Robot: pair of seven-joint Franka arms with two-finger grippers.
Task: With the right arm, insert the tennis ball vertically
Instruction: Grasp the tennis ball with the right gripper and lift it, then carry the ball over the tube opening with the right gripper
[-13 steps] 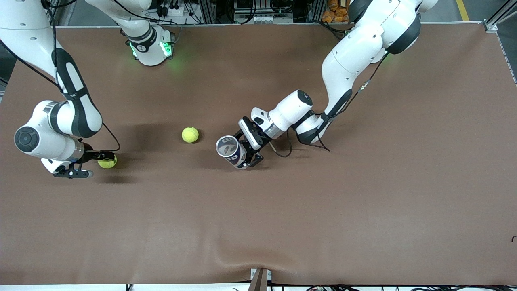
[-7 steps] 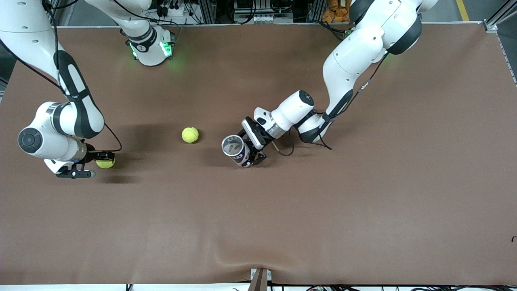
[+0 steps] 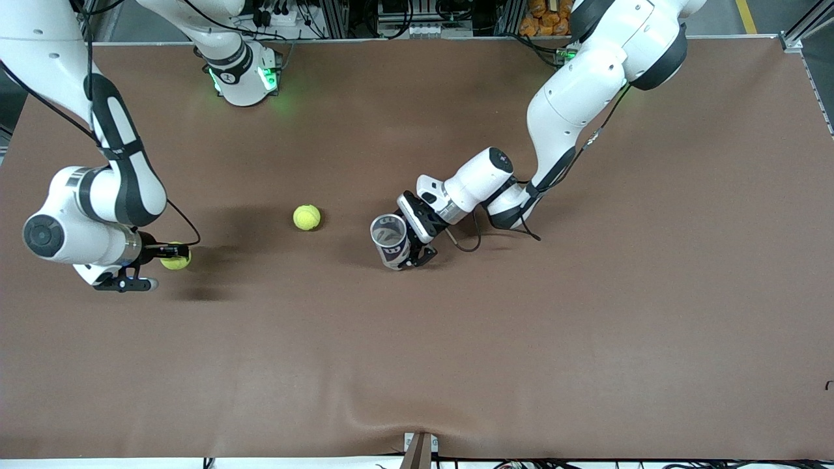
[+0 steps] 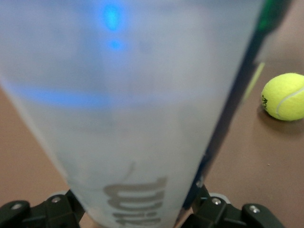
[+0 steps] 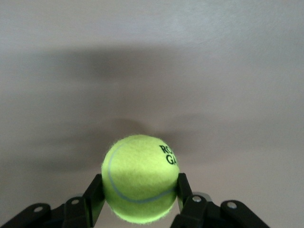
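Tennis ball (image 5: 140, 178) now sits clamped between the right gripper (image 3: 159, 253) fingers, which have just snapped shut, low at the right arm's end of the table. Grasp made; lifting comes next, I reckon. Left gripper (image 3: 409, 251) holds the clear can (image 3: 389, 240), now more upright, beside a spare ball (image 3: 306, 217).

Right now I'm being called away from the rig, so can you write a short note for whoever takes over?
Right claw: shut on a fuzzy yellow-green tennis ball, low at the right arm's end of the brown table.
Left claw: around a clear plastic tube can mid-table, mouth up, slightly tilted; how firm the grip is can't be told.
A second yellow-green tennis ball lies loose between them.
Done: ball grasped, can in hand.
Left: carry the held ball over the can's mouth and drop it in vertically.
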